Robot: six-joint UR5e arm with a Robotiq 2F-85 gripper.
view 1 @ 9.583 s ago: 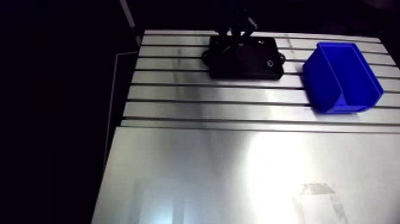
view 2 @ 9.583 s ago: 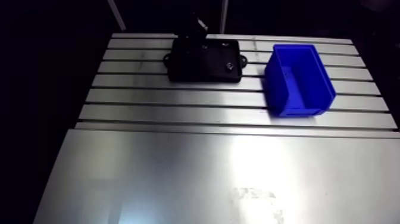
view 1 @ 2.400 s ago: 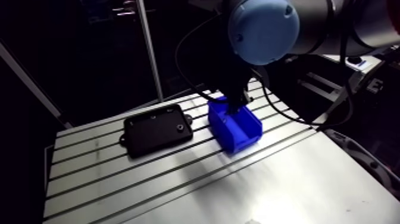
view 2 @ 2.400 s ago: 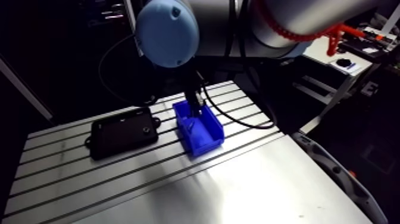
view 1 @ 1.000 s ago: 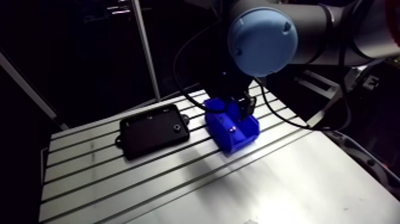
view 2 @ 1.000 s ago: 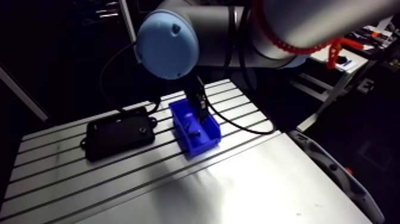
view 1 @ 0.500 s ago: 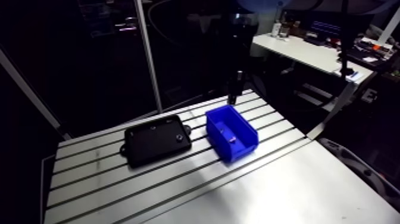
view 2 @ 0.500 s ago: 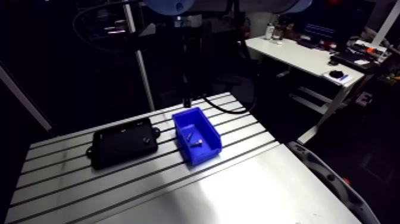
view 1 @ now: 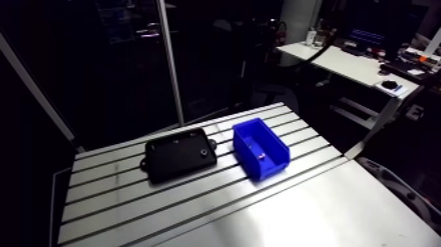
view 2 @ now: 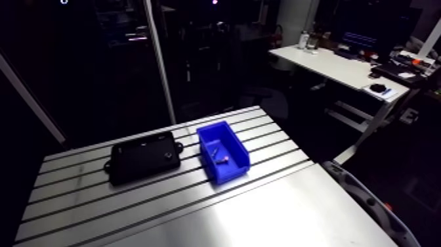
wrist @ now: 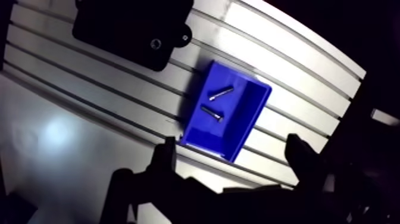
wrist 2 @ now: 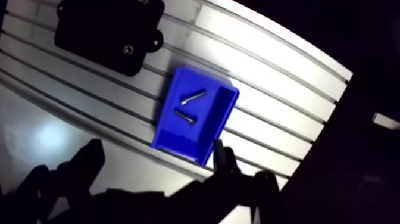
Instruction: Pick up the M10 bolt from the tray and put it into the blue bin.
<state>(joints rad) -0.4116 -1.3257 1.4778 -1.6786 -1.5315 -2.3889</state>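
Blue bin (wrist: 241, 128) well below wide-spread hand (wrist: 231, 143)

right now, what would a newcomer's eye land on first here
The bright blue bin on the slotted table stands out most, with two bolts lying apart on its floor. Beside it sits the black tray. In the wrist view the gripper hangs above the table by the bin, fingers open and holding nothing.
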